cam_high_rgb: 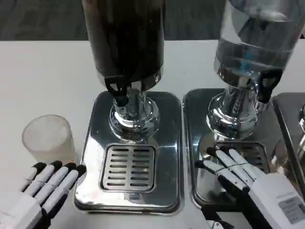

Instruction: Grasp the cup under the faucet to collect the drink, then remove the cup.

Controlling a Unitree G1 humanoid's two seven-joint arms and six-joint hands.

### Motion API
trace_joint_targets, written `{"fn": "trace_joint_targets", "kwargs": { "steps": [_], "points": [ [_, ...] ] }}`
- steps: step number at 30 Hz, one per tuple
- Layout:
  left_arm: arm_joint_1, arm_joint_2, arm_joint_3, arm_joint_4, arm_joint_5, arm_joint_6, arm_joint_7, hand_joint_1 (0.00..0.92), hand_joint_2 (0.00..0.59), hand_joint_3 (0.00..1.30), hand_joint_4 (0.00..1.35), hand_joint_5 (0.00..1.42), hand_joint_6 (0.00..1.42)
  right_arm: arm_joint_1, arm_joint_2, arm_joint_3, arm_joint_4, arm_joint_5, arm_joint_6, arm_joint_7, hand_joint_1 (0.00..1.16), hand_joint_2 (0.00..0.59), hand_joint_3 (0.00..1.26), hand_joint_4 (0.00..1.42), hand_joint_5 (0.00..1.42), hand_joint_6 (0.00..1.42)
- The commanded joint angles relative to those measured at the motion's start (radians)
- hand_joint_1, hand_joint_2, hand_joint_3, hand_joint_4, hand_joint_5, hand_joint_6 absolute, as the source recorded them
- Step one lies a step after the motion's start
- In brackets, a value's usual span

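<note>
Head view: frosted round cup (48, 138) beside chrome tray (90, 162); left hand (40, 191), right hand (248, 179) fingers released, seemingly grasping nothing.

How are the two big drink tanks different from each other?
The left tank looks dark, almost black; the right tank is clear and see-through. The left tank stands straight, while the right tank looks tilted in this view. The left tank's drip grate is uncovered; the right hand rests over the right tank's grate. Both sit on shiny metal bases with a black tap handle.
</note>
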Motion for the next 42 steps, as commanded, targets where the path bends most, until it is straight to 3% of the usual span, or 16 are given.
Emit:
{"fn": "trace_joint_targets", "kwargs": {
  "steps": [1,17,25,33,42],
  "points": [
    [-0.004,0.013,-0.008,0.005,-0.009,-0.003,0.006,0.0,0.101,0.0,0.0,0.0,0.0,-0.005,-0.004,-0.007,-0.008,0.014,-0.006,0.001,0.58,0.424,0.21,0.07,0.05,0.23],
    [-0.021,0.012,0.017,0.034,-0.058,-0.026,0.033,0.0,0.102,0.0,0.0,0.0,0.0,-0.016,0.015,-0.003,0.003,0.024,0.007,0.01,0.58,0.424,0.21,0.09,0.06,0.23],
    [-0.077,0.021,0.057,0.135,-0.147,-0.128,0.099,0.0,0.109,0.0,0.0,0.0,0.0,-0.015,0.039,0.011,-0.002,0.025,0.024,0.015,0.58,0.414,0.22,0.1,0.07,0.25],
    [-0.141,0.002,0.105,0.197,-0.226,-0.106,0.093,0.0,0.07,0.0,0.0,0.0,0.0,-0.027,0.049,0.013,0.006,0.027,0.025,0.021,0.57,0.41,0.22,0.11,0.07,0.25],
    [-0.209,0.0,0.095,0.285,-0.346,-0.078,0.04,0.0,0.055,0.0,0.0,0.0,0.0,-0.028,0.059,0.016,0.008,0.039,0.035,0.028,0.55,0.392,0.23,0.12,0.08,0.26]
  ]
}}
